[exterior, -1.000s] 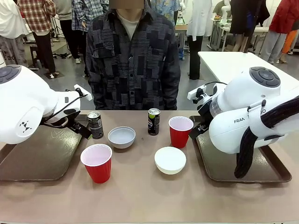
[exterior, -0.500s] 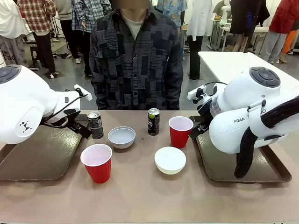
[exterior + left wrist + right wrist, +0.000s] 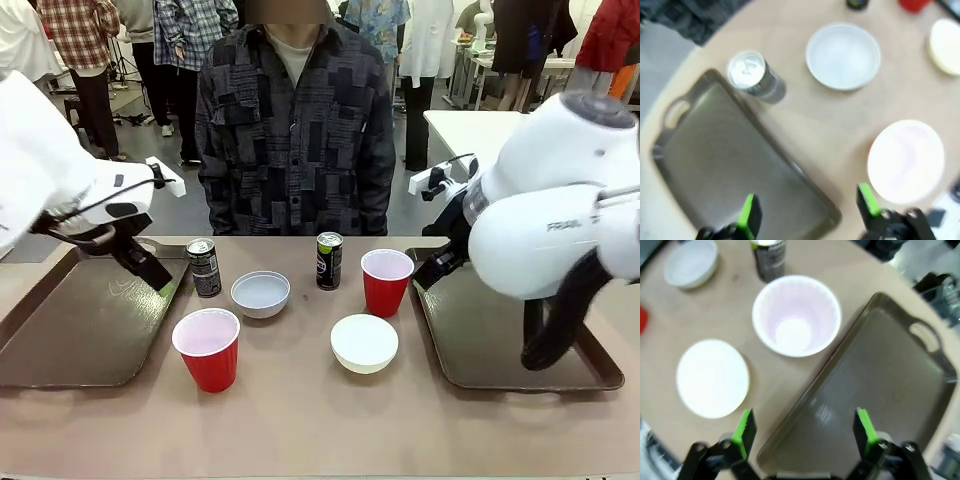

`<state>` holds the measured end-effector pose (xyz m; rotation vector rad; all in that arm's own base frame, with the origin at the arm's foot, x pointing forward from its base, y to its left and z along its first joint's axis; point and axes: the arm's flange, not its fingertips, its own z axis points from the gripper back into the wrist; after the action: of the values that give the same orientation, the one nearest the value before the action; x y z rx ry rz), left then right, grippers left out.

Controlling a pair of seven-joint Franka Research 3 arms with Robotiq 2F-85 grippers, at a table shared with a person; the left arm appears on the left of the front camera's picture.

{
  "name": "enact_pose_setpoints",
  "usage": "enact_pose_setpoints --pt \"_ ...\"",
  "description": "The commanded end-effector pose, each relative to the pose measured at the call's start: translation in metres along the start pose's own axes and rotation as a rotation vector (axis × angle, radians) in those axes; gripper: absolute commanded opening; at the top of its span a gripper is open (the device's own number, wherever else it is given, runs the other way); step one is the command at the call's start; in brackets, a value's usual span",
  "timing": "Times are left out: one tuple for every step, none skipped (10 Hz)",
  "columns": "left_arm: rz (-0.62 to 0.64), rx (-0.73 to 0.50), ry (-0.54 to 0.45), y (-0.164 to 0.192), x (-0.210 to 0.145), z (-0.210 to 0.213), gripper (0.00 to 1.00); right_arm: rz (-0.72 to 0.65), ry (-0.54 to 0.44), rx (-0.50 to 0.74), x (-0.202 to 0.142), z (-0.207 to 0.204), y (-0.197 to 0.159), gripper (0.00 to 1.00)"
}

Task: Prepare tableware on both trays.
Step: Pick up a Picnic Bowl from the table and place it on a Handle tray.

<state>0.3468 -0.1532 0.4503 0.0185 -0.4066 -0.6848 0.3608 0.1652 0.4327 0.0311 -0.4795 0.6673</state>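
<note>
Two dark brown trays lie at the table's ends, the left tray and the right tray, both bare. Between them stand two red cups, a grey-blue bowl, a white bowl and two dark cans. My left gripper hangs open over the left tray's inner rim, with the can and the near cup ahead. My right gripper hangs open over the right tray's inner rim, near the far cup and the white bowl.
A person in a dark patterned shirt stands at the table's far edge, with no hand over the table. The front strip of the table is bare. A white table and other people stand behind.
Both arms have lifted, and their grippers sit higher over the trays' inner edges. The tableware has not moved.
</note>
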Motion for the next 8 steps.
enact_pose_setpoints --pt "-0.056 -0.039 0.018 -0.031 -0.081 0.02 1.0 0.013 0.042 0.04 -0.13 0.027 0.043 1.0" --pt "-0.057 -0.076 0.004 -0.043 -0.095 0.028 1.0 -0.004 0.081 0.044 -0.15 0.022 0.048 1.0" --pt "-0.059 -0.076 -0.004 -0.043 -0.095 0.027 1.0 -0.027 0.076 0.024 -0.151 0.018 0.045 1.0" --pt "-0.043 -0.03 0.034 -0.016 -0.011 0.037 1.0 0.02 0.067 0.025 -0.009 0.03 0.012 1.0" --pt "-0.043 -0.03 0.034 -0.016 -0.011 0.037 1.0 0.02 0.067 0.025 -0.009 0.03 0.012 1.0" --pt "-0.043 -0.03 0.034 -0.016 -0.011 0.037 1.0 0.02 0.067 0.025 -0.009 0.03 0.012 1.0" --pt "-0.05 -0.043 0.031 -0.021 -0.015 0.05 1.0 0.017 0.085 0.028 -0.012 0.04 0.013 1.0" --pt "-0.019 -0.266 0.054 -0.004 -0.019 0.046 1.0 -0.024 0.174 0.21 -0.014 0.029 -0.001 1.0"
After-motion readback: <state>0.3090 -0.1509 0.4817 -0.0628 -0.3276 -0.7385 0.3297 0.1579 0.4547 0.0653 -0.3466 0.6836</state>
